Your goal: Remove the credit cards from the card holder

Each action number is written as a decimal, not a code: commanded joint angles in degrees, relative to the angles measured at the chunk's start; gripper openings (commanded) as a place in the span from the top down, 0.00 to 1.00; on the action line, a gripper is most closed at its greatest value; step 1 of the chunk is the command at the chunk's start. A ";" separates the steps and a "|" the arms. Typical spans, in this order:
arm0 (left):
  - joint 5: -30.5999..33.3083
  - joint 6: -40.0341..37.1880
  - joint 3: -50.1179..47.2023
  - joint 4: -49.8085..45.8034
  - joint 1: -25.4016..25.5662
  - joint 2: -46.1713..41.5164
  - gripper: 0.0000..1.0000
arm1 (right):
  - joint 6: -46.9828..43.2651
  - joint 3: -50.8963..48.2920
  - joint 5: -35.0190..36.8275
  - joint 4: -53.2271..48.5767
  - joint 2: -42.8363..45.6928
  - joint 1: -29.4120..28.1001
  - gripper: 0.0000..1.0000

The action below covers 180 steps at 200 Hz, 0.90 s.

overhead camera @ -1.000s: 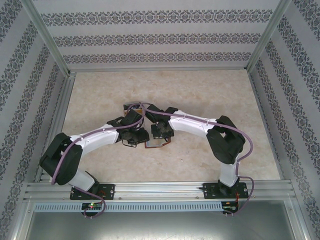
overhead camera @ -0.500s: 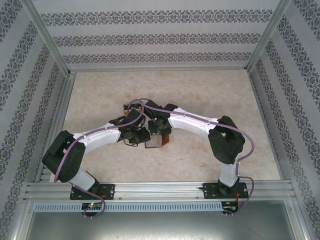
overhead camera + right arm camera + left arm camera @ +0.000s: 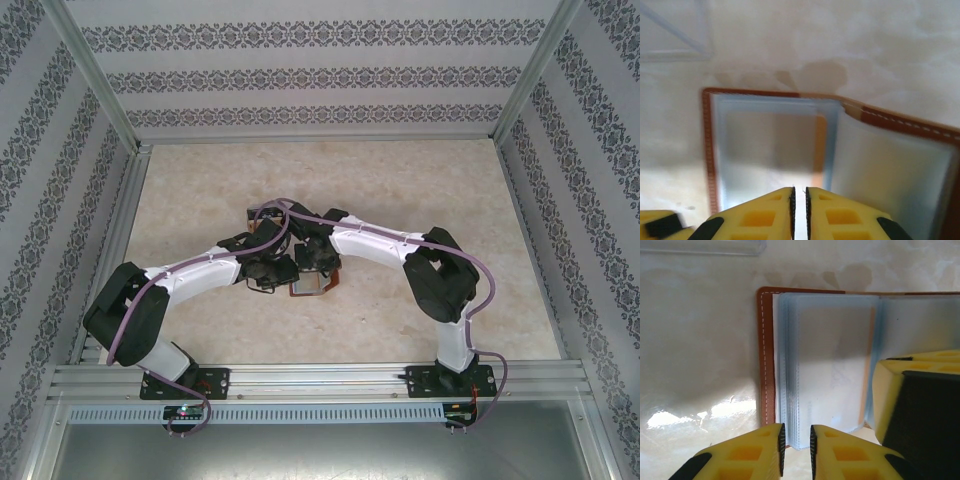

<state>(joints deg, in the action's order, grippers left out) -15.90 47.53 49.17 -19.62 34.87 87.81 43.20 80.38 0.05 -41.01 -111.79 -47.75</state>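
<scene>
While the card holder (image 3: 318,287) is lying open on the table (image 3: 450,200), long axis left-right, the left gripper (image 3: 796,445) is at the near edge of the cards (image 3: 827,370), its fingers slightly apart; the right gripper (image 3: 799,200) is sitting alongside, nearly closed, its hold unclear.

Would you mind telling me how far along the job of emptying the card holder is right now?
Done: the card holder lies spread open on the table. In hand: the left hand and right hand, both nearly closed, sit at the near edge of the credit cards; a grip cannot be confirmed. Left: no card is seen out of it yet.
</scene>
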 commanded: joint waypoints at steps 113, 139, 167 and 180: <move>-3.26 -0.85 3.56 3.58 0.64 6.61 0.86 | 3.56 -17.70 -14.39 20.82 9.49 6.40 0.83; -2.83 -0.97 4.14 2.71 0.64 8.02 0.86 | 4.17 -19.13 -15.74 22.41 9.48 7.48 0.83; -1.62 -1.19 4.40 0.81 0.65 9.38 0.87 | 4.01 -19.76 -16.66 23.05 9.39 7.93 0.82; -1.47 -1.24 4.69 -0.10 0.64 10.41 0.88 | 4.05 -20.07 -16.99 23.53 9.41 8.18 0.82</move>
<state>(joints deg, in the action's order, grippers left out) -18.44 47.53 52.51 -17.21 34.87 96.36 46.52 61.47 -15.11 -19.38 -103.81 -40.21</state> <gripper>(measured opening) 0.128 0.182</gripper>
